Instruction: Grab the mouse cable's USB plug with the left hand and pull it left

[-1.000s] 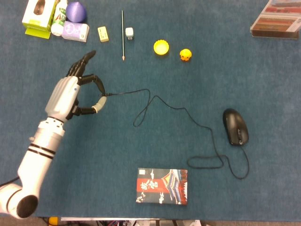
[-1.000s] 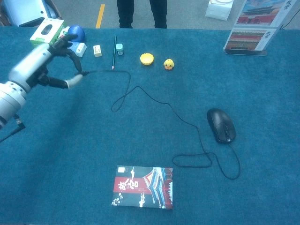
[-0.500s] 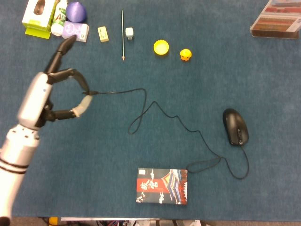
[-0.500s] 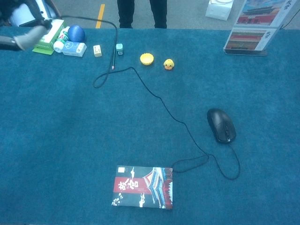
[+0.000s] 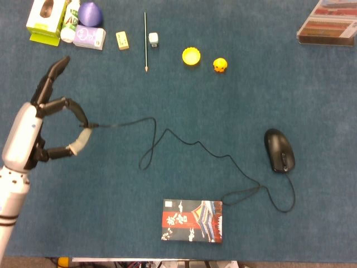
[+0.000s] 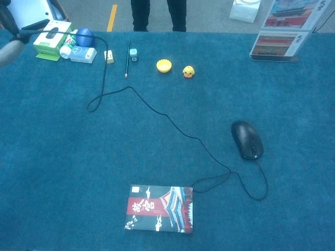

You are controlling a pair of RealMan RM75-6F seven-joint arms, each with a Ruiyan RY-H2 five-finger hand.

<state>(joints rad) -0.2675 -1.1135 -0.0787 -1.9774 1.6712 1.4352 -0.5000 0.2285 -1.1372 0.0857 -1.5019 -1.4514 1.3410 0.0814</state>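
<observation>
My left hand (image 5: 39,131) hovers over the table's left side and pinches the USB plug (image 5: 89,126) of the mouse cable (image 5: 189,144) between thumb and a finger. In the chest view only its fingertips (image 6: 8,44) show at the top left edge, with the cable lifted off the cloth there. The black cable runs right through a small loop, then on to a second loop beside the black mouse (image 5: 279,149), which lies on the right. The right hand is not in either view.
A picture booklet (image 5: 192,220) lies near the front edge. Along the back stand a green box (image 5: 46,17), a bottle, a purple ball (image 5: 90,12), a pencil (image 5: 145,42), a yellow cap (image 5: 191,56) and a yellow duck (image 5: 221,65). A clear display stand with pictures sits back right.
The left hand has carried the plug further left and nearer the front edge. The cable has followed, its loops drawn tighter and shifted left. The mouse has stayed put.
</observation>
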